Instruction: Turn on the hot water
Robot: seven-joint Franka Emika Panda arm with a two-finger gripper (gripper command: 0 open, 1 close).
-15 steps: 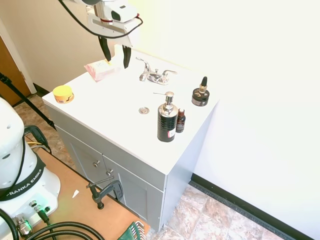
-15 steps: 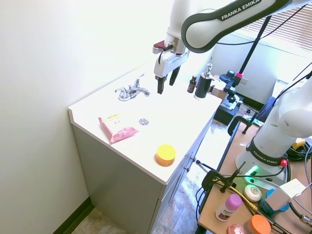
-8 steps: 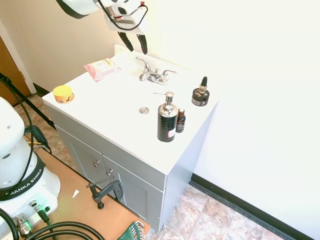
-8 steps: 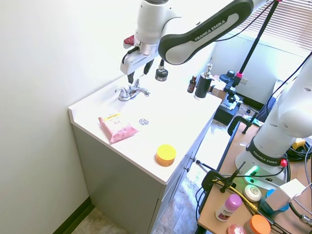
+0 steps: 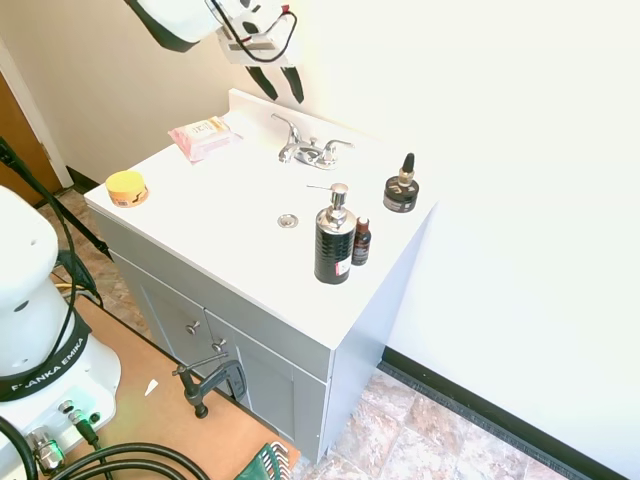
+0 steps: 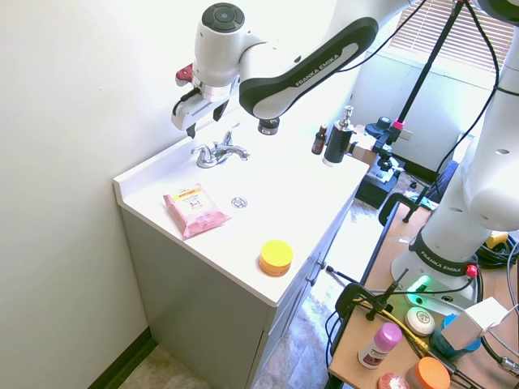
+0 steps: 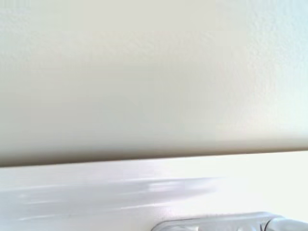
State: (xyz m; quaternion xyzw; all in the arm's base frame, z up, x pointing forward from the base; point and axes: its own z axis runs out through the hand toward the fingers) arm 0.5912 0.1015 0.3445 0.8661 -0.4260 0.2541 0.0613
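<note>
The chrome faucet stands at the back of the white vanity top, against the wall. The hot water lever is its handle on the pink pack's side, slanting out from the spout. My gripper hangs open and empty above and slightly behind that lever, close to the wall and not touching it. The wrist view shows mostly wall and backsplash, with a chrome piece of the faucet at the picture's edge.
A pink wipes pack lies left of the faucet and a yellow jar sits near the front left corner. A black soap bottle, a small dark bottle and a dropper jar stand on the right. A drain is mid-counter.
The gripper has swung from over the counter toward the wall, now above the faucet's pack-side lever. It stayed open throughout. Nothing on the counter moved.
</note>
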